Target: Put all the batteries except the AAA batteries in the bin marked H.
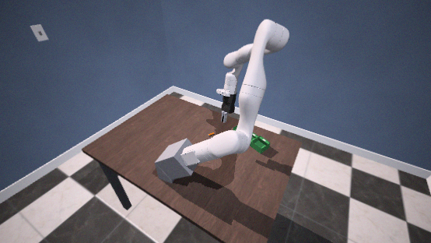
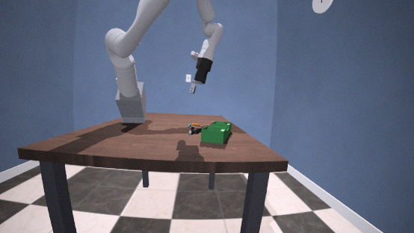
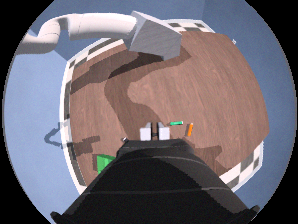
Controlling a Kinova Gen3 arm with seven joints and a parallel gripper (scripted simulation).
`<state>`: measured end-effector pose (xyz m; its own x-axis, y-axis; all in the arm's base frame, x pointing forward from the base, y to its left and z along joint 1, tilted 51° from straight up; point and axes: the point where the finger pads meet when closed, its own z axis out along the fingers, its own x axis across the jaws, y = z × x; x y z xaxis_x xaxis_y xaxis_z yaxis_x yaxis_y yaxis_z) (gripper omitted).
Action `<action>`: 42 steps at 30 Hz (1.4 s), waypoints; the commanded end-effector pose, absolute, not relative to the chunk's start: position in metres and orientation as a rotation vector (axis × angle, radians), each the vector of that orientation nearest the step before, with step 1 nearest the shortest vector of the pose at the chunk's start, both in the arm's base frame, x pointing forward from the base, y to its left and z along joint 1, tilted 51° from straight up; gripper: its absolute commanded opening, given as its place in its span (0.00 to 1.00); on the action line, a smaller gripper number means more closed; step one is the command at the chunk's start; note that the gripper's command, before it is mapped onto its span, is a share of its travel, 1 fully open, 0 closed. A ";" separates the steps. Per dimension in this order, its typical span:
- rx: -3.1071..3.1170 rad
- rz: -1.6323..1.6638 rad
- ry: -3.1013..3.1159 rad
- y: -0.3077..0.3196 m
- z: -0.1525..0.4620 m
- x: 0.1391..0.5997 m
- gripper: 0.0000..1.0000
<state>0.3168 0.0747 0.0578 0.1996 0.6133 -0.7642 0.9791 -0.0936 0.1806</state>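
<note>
A dark brown wooden table (image 2: 112, 149) with dark blue-grey legs is seen standing on a floor (image 1: 373, 202) of large dark and pale checkered tiles. The room is closed by plain blue walls (image 1: 97, 58), edged at the bottom by a white skirting board (image 1: 331, 141). A small white wall plate (image 1: 39, 33) is fixed high on one wall in the top view, and part of a round white object (image 2: 322, 5) is seen near the top of the side wall in the exterior view. Long shadows of the arm are cast across the table top.

The white arm is mounted on a grey box-shaped base (image 1: 168, 165) set on the table. The gripper (image 2: 193, 89) is held high above the table, pointed almost straight down, well apart from everything on the surface. Its fingers are drawn close together, with only a narrow gap between them, and nothing is seen gripped there.

A green bin (image 2: 217, 131) is seen resting on the table near the far right edge; its letter cannot be read. Just beside the bin, on the side facing the arm's base, a small cluster of items (image 2: 194, 128) lies on the table: an orange piece and a darker one can be made out, but too small for batteries to be told apart from anything else.
</note>
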 end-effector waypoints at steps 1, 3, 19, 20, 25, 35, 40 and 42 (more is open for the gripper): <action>1.663 -0.625 1.641 0.090 0.062 0.326 0.31; 1.580 -0.600 1.711 0.102 0.064 0.338 0.31; 1.505 -0.571 1.773 0.103 0.065 0.341 0.31; 1.453 -0.595 1.829 0.096 0.068 0.345 0.31; 1.324 -0.668 1.950 0.076 0.078 0.354 0.31; 0.849 -0.895 2.283 0.005 0.113 0.386 0.31; 0.657 -0.972 2.376 -0.023 0.127 0.398 0.31; 0.553 -1.010 2.432 -0.029 0.131 0.403 0.31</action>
